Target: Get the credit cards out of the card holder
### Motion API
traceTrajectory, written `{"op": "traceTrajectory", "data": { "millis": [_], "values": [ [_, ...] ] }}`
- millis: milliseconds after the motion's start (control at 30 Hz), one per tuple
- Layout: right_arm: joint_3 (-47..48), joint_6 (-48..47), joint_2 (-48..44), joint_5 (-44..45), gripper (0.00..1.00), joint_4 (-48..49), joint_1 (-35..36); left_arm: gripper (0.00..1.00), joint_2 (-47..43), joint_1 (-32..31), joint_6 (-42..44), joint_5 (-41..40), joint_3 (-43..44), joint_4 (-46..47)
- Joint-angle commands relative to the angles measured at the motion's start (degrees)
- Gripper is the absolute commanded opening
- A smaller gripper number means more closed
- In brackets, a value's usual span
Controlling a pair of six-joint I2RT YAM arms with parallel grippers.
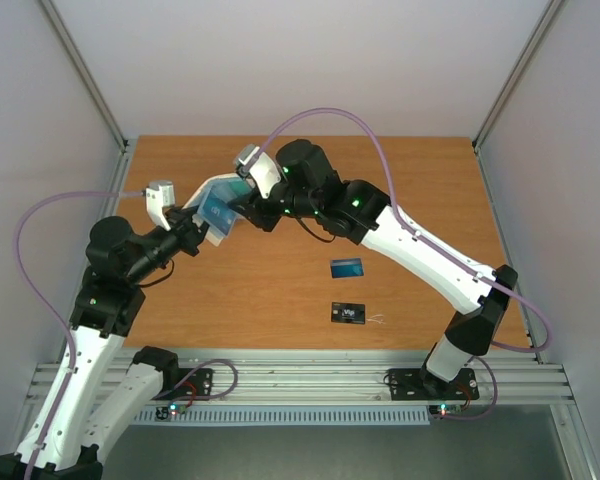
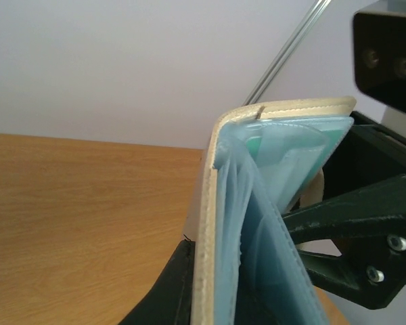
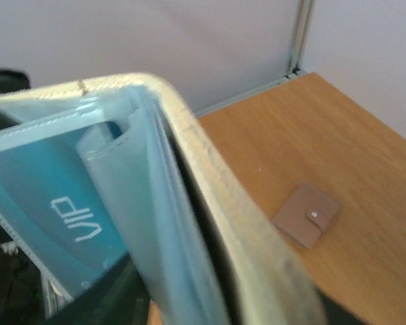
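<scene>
Hands of both arms meet at the card holder [image 1: 213, 208], which is held up open above the left half of the desk [image 1: 280, 295]. We see the left hand [image 1: 200, 233] clamped shut on its near edge. The right hand [image 1: 238, 207] is pressed in at the far side, but we cannot tell whether it grips. A teal-green card [image 3: 54, 203] marked VIP sits in a clear inner pocket. The blue card [image 1: 348, 266] and the black card [image 1: 348, 313] lie flat on the desk, near each other but apart. A brown pouch [image 3: 306, 214] lies closed farther off.
</scene>
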Motion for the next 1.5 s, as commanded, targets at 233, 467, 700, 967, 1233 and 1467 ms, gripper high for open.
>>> {"op": "traceTrajectory", "data": {
  "millis": [233, 467, 700, 967, 1233, 1467],
  "values": [
    [-0.9, 6.5, -2.9, -13.3, 0.01, -1.1, -6.3, 0.0, -0.4, -0.1, -2.1, 6.7, -1.2, 8.8],
    [-5.5, 12.7, -6.8, -29.9, 0.01, 5.6, -12.3, 0.15, -0.2, -0.2, -2.5, 13.1, -2.7, 13.6],
    [-4.5, 17.2, -6.1, -36.4, 0.01, 9.1, -13.3, 0.38, -0.2, -0.7, -0.6, 15.8, -2.9, 17.5],
    [-3.9, 17.4, -5.4, -37.9, 0.01, 8.5, -13.2, 0.26, 0.1, -1.0, 0.8, 14.2, -2.5, 16.7],
    [-2.3, 16.2, -3.3, -41.7, 0.01, 6.9, -11.3, 0.24, 0.4, -1.4, 0.7, 14.2, -2.6, 16.8],
    [-4.4, 15.9, -4.8, -36.8, 0.46, 7.8, -12.2, 0.0, -0.3, -1.4, 1.5, 12.7, -1.8, 14.6]
  ]
}}
